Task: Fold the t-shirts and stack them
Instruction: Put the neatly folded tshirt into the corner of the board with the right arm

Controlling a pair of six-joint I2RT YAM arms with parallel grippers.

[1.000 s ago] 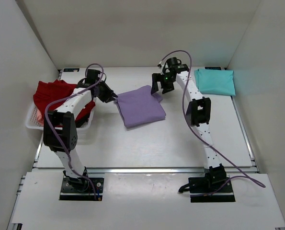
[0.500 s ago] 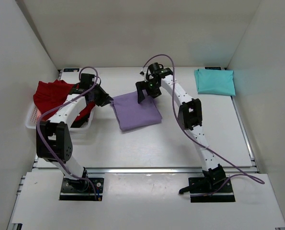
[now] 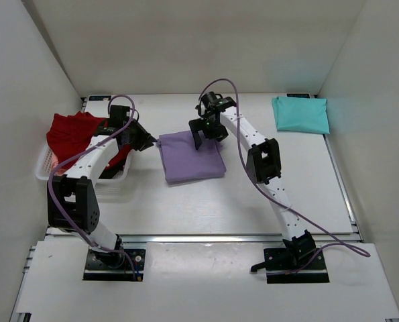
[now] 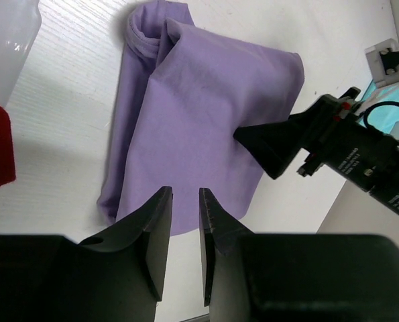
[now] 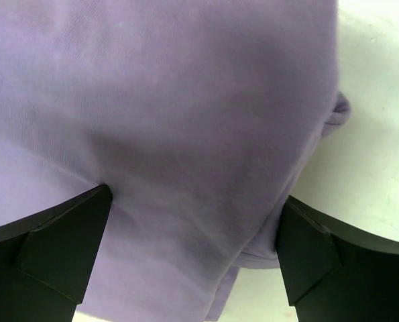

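A folded lavender t-shirt (image 3: 191,157) lies mid-table. My right gripper (image 3: 200,134) is open wide at its far edge, and in the right wrist view the gripper (image 5: 194,196) straddles the lavender cloth (image 5: 186,100) with the left finger down on it and the right finger just off its edge. My left gripper (image 3: 147,139) hovers at the shirt's left edge. The left wrist view shows the left gripper (image 4: 186,191) narrowly open with nothing between its fingers, above the lavender shirt (image 4: 199,107). A folded teal t-shirt (image 3: 301,114) lies at the far right. A deep red t-shirt (image 3: 75,131) is heaped in the basket.
The white slotted basket (image 3: 48,173) stands at the table's left edge, next to my left arm. White walls enclose the table at the left, back and right. My right arm's black finger (image 4: 269,141) shows over the lavender shirt in the left wrist view.
The right gripper swung left across the lavender shirt's far edge and opened wide. The shirt shifted left and now lies squarer. The left gripper drew back slightly to the left.
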